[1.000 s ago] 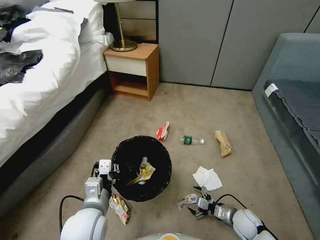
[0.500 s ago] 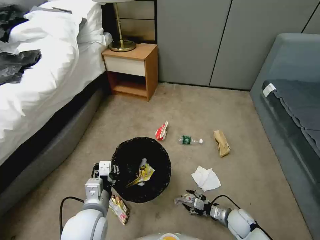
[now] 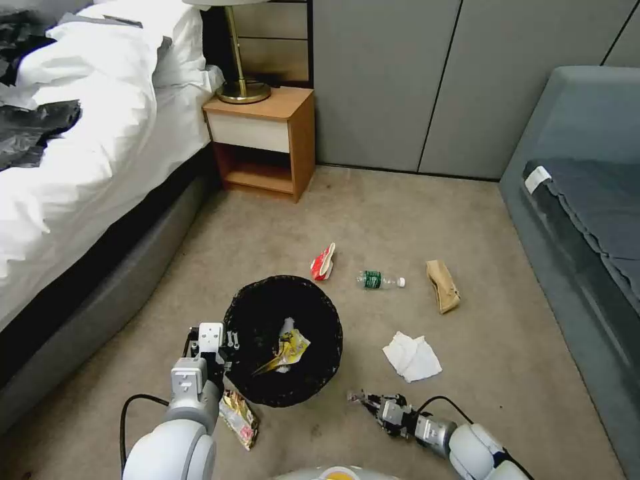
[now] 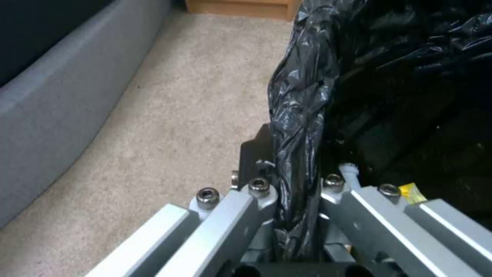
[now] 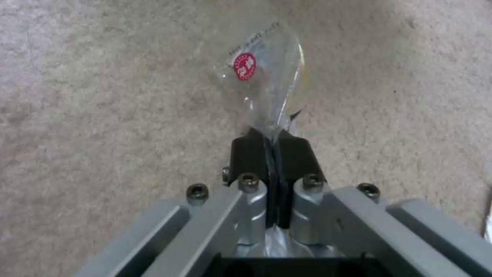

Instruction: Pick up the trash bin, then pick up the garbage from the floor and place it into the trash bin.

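Your right gripper [image 5: 270,152] has its jaws pinched tight on a clear wrapper [image 5: 261,77] with a small red sticker. The film is thin, limp and almost weightless, so it will flutter and can slide out of a loose pinch; the hold is on one crumpled end, with most of the sheet sticking out past the fingertips over the carpet [image 5: 102,96]. In the head view the right gripper [image 3: 377,405] sits low, just beside the trash bin [image 3: 283,337], on its right side, not yet over the opening.

Your left gripper [image 4: 295,181] is clamped on the bin's rim, one finger outside and one inside, with the black bag [image 4: 302,96] squeezed between them. The bag is soft and slick, so I judge the rim beneath it gives the firm hold.

Other litter lies apart on the floor: a white tissue [image 3: 412,357], a plastic bottle [image 3: 379,281], a brown paper bag [image 3: 443,286], a red wrapper [image 3: 323,262], and a gold wrapper [image 3: 239,416] by the left arm.
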You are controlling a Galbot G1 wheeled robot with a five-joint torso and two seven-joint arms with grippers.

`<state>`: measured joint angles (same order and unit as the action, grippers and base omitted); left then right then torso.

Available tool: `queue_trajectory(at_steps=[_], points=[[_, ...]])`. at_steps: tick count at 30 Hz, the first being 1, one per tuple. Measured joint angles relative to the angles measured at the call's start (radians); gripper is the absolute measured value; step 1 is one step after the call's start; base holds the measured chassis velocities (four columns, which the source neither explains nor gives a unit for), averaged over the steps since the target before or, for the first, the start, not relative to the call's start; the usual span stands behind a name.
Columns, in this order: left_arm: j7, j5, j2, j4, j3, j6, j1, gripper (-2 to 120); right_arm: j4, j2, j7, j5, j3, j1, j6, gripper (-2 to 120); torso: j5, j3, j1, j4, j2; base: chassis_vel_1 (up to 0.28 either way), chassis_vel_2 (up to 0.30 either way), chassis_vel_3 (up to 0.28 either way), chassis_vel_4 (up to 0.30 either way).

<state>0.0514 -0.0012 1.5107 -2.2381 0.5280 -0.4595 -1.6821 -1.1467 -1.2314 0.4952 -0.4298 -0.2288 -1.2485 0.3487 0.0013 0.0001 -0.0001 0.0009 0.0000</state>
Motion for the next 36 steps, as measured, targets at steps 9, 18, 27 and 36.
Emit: queue_trajectory(at_steps=[9, 18, 27, 36], points=[[0.0, 0.0, -0.001, 0.005, -0.008, 0.004, 0.006, 1, -0.044, 0.001, -0.022, 0.057, -0.037, -0.038, -0.003, 0, -0.0013, 0.0, 0.0, -0.0012, 0.0, 0.0, 0.0, 0.0, 0.0], [0.0, -0.005, -0.008, 0.008, -0.015, 0.005, 0.013, 0, -0.199, -0.02, -0.087, 0.166, -0.121, -0.095, 0.008, 0, -0.0014, 0.0, 0.0, -0.0009, 0.0, 0.0, 0.0, 0.0, 0.0], [0.0, -0.011, -0.018, 0.009, -0.016, 0.007, 0.013, 0, -0.502, -0.048, -0.22, 0.375, -0.231, -0.143, 0.004, 0, -0.0016, 0.0, 0.0, -0.0008, 0.0, 0.0, 0.0, 0.0, 0.0], [-0.001, -0.008, -0.018, 0.01, -0.03, 0.008, 0.02, 0, -0.833, -0.033, -0.289, 0.623, -0.249, -0.108, 0.027, 0, -0.0013, 0.0, 0.0, -0.0009, 0.0, 0.0, 0.0, 0.0, 0.0]])
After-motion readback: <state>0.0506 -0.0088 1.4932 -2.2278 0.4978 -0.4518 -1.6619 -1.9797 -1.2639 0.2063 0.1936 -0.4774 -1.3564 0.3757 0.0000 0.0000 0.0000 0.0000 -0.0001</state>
